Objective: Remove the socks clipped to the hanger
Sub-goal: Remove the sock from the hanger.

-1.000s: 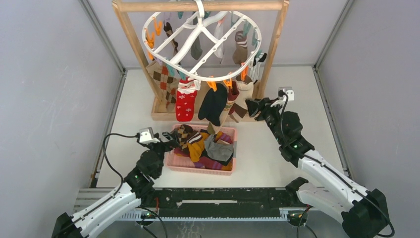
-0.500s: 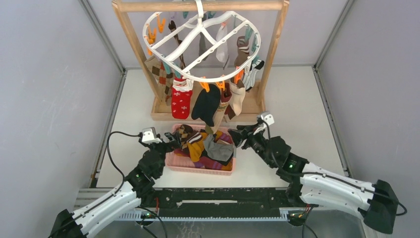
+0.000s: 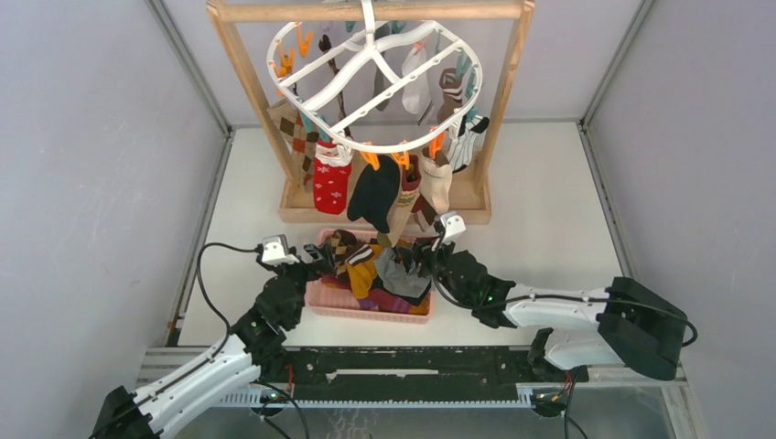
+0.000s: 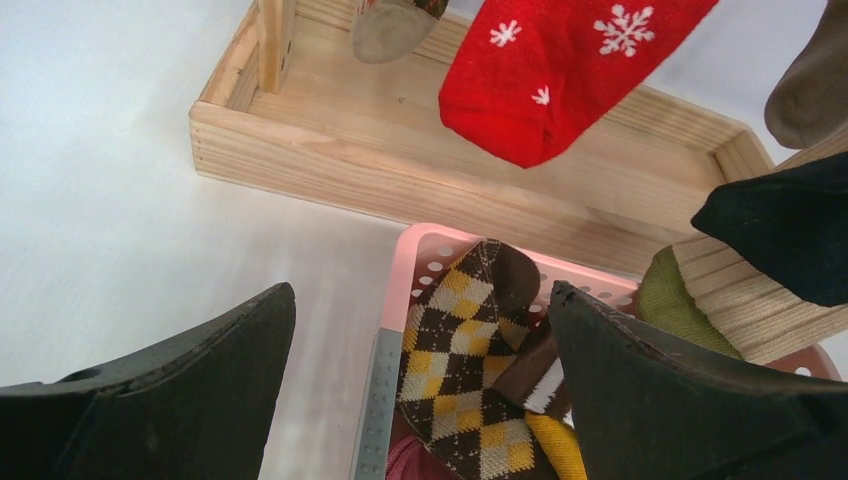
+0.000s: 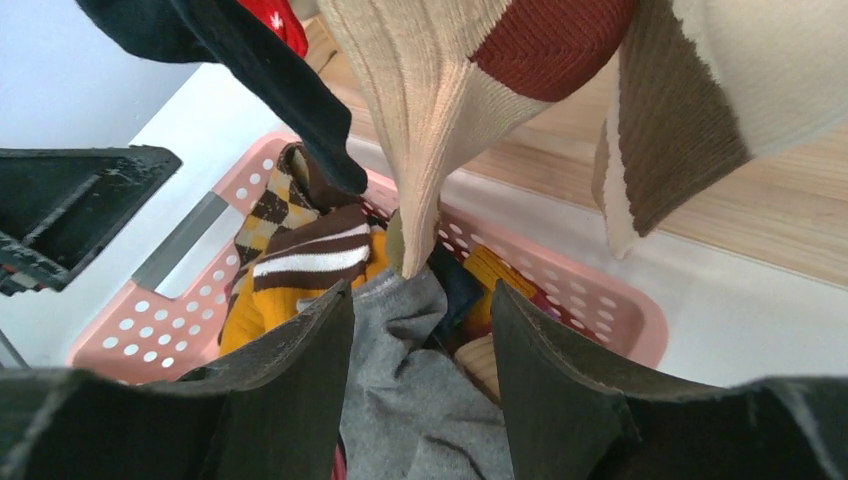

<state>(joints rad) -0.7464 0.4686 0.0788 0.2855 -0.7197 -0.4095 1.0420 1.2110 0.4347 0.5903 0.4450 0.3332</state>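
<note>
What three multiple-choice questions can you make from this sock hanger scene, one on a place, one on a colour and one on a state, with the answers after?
1. Where does the pink basket sit?
A. On the table, in front of the wooden stand
B. On top of the stand's upper rail
C. Lifted in the air by an arm

2. What colour is the snowflake sock clipped to the hanger?
A. Blue
B. Red
C. Green

3. How does the left gripper stand?
A. Shut on a sock
B. Out of every view
C. Open, holding nothing

Answers:
1 A: the top view shows the basket resting on the white table just in front of the stand's base.
2 B: the left wrist view shows a red sock with white snowflakes.
3 C: its two fingers stand wide apart with nothing pinched between them.
</note>
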